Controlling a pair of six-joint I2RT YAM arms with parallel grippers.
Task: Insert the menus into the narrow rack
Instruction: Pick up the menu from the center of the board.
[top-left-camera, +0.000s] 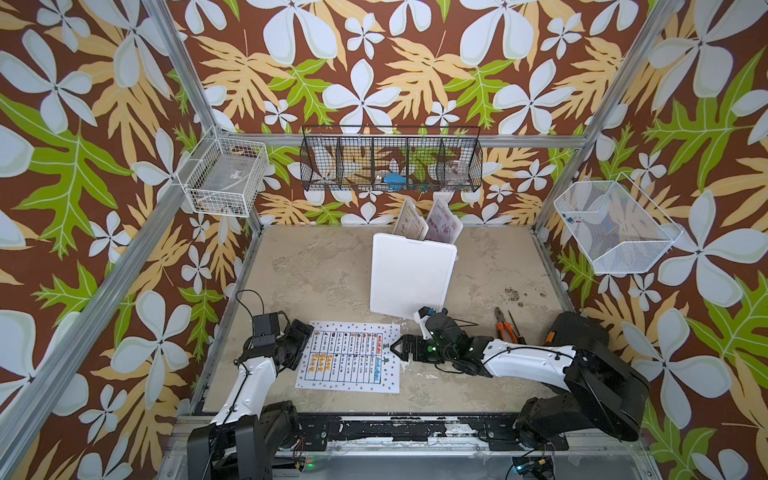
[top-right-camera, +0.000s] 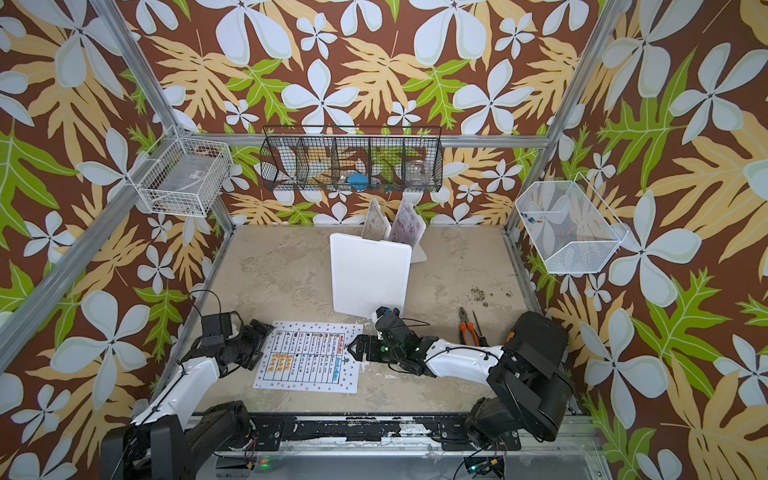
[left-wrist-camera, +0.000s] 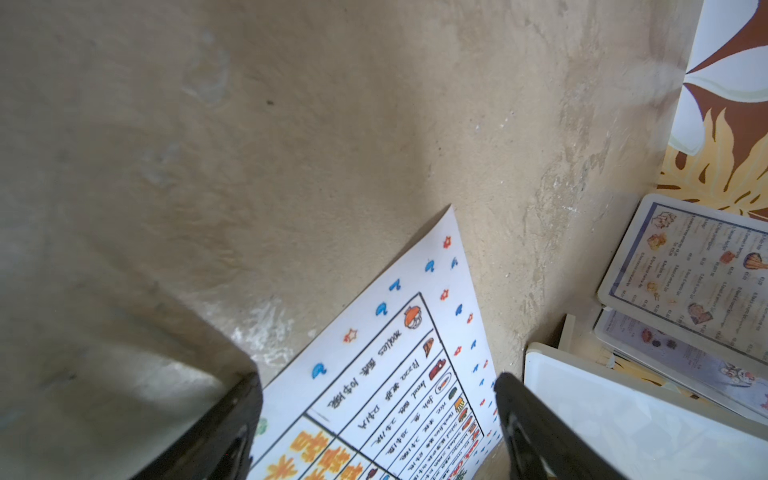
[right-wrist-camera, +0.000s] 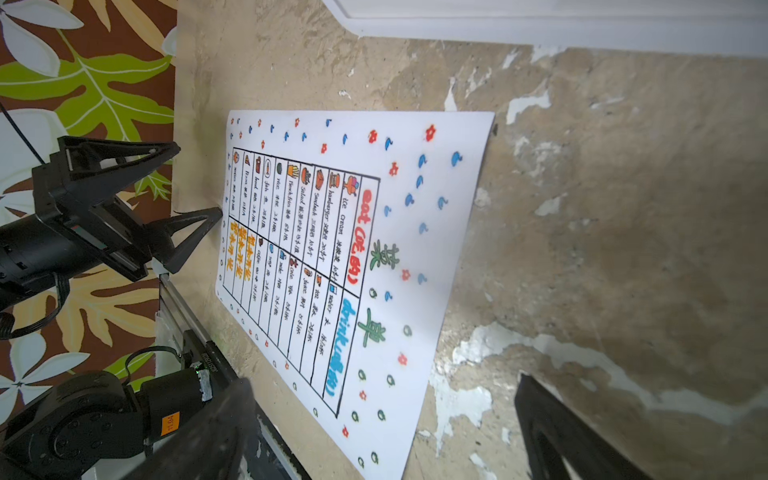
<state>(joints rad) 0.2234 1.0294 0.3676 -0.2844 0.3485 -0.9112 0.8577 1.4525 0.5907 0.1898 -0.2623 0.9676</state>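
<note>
The large white menu (top-left-camera: 349, 357) (top-right-camera: 307, 357) with a dotted border and table lies flat on the table's front part. My left gripper (top-left-camera: 306, 338) (left-wrist-camera: 374, 428) stands open at its left edge, one fingertip (right-wrist-camera: 218, 212) close to the paper. At the sheet's right edge my right gripper (top-left-camera: 395, 348) (right-wrist-camera: 386, 419) is open, holding nothing. The narrow rack (top-left-camera: 409, 276) (left-wrist-camera: 623, 415) is a white upright panel at mid-table. Behind it stand a dark-bordered menu (top-left-camera: 409, 220) (left-wrist-camera: 698, 270) and a pinkish menu (top-left-camera: 444, 222) (left-wrist-camera: 665, 353).
Orange-handled pliers (top-left-camera: 505, 326) lie on the table to the right of my right wrist. A white wire basket (top-left-camera: 224, 178), a black mesh basket (top-left-camera: 390, 162) and a white mesh basket (top-left-camera: 615, 226) hang on the walls. Dark specks (top-left-camera: 513, 295) dot the table's right side.
</note>
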